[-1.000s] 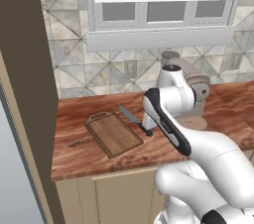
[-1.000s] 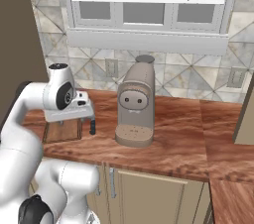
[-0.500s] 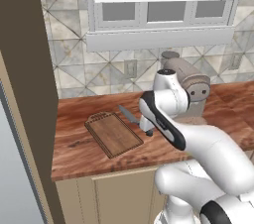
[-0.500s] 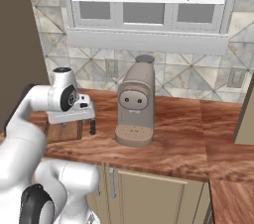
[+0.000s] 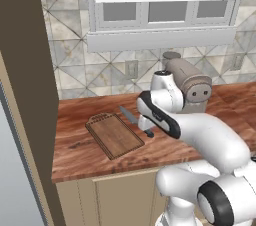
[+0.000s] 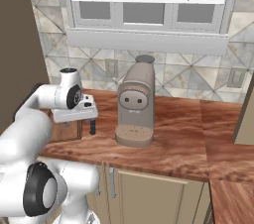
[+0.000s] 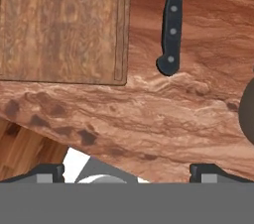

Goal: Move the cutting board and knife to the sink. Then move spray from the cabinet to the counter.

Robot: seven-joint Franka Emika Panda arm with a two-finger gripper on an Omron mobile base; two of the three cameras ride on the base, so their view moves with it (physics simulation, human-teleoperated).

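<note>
- Over the counter (image 5: 85,155), near its front edge: the gripper (image 7: 126,171) hangs with nothing between its tips. In the hand view the two finger tips (image 7: 47,172) sit far apart at the bottom, so the claw is spread and holds nothing.
- Cutting board (image 5: 114,135) lies flat on the wood, ridged end toward the wall, just left of the arm. In the hand view it takes the upper left.
- Knife (image 7: 170,25) lies beside the board, apart from it by a narrow strip of bare wood and roughly parallel to its long edge. Black handle points toward the gripper, blade away. From the left base view the blade (image 5: 128,115) shows; the handle end sits close under the arm.
- Coffee machine (image 6: 135,104) stands upright to the right of the arm, well apart from board and knife.
- Step in hand, by my reading: the first pickup, board or knife, not yet grasped. Nothing has reached the sink, as both pieces are on the counter.
- Next move calls for centring over one piece and dropping; the knife handle looks the easier grip, as the board lies flat with little edge to catch.
- Containers: none to report among what I can see; the cabinet doors (image 6: 149,193) below are closed, contents hidden.
</note>
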